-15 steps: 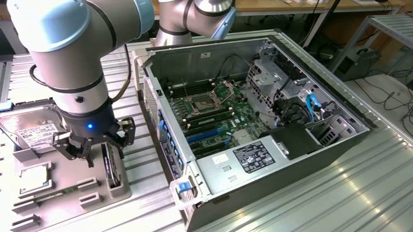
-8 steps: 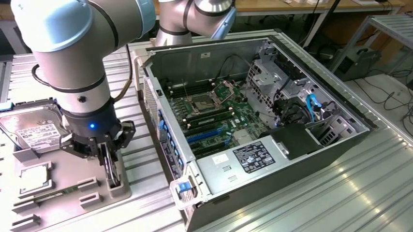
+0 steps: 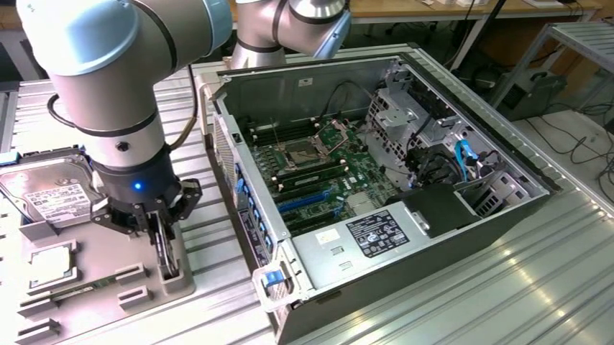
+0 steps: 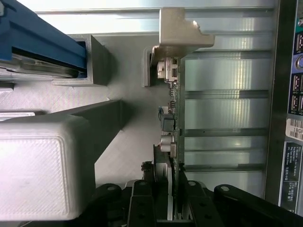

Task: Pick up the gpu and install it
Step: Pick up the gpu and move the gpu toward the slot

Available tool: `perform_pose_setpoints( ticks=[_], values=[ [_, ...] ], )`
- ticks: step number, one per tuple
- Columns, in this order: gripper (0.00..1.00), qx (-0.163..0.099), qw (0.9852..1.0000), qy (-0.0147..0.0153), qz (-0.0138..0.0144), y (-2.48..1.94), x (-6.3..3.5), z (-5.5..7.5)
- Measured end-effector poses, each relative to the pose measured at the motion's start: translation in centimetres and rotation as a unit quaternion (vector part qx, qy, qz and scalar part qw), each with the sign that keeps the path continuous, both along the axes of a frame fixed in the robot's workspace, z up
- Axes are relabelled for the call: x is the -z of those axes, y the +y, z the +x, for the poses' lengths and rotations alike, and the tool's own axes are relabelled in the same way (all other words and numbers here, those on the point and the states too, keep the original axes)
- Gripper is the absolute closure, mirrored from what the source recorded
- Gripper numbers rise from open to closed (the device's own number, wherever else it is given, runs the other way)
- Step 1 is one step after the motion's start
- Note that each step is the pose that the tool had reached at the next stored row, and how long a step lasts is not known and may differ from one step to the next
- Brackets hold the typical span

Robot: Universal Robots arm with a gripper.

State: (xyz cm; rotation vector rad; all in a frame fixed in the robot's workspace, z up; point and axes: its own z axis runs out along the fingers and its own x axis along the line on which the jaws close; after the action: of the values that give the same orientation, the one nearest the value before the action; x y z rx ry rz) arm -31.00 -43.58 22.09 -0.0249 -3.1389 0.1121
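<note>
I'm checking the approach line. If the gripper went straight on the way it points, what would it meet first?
The gpu, standing on edge in the gray holder, right in the gripper's line. Its upper edge looks about level with the gripper's end, though depth is hard to judge.

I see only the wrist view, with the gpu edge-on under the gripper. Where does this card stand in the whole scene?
Observer: The gpu stands on edge in a grey tray, at the exterior view's left of the computer case; the gripper sits low over it.
Operator: Is the case ready to receive it?
Observer: Its side is open; the motherboard faces up, and its blue slots hold no card.
Operator: What else lies on the tray?
Observer: A hard drive and a small square chip.
</note>
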Motion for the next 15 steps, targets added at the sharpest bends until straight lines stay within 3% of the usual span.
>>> perform_pose_setpoints(
  ticks=[8,15],
  values=[
    [0.72,0.000,1.0000,0.0000,-0.0025,0.00,-1.35,0.0],
    [0.72,0.000,1.0000,-0.0001,-0.0035,0.00,-1.95,0.0]
  ],
)
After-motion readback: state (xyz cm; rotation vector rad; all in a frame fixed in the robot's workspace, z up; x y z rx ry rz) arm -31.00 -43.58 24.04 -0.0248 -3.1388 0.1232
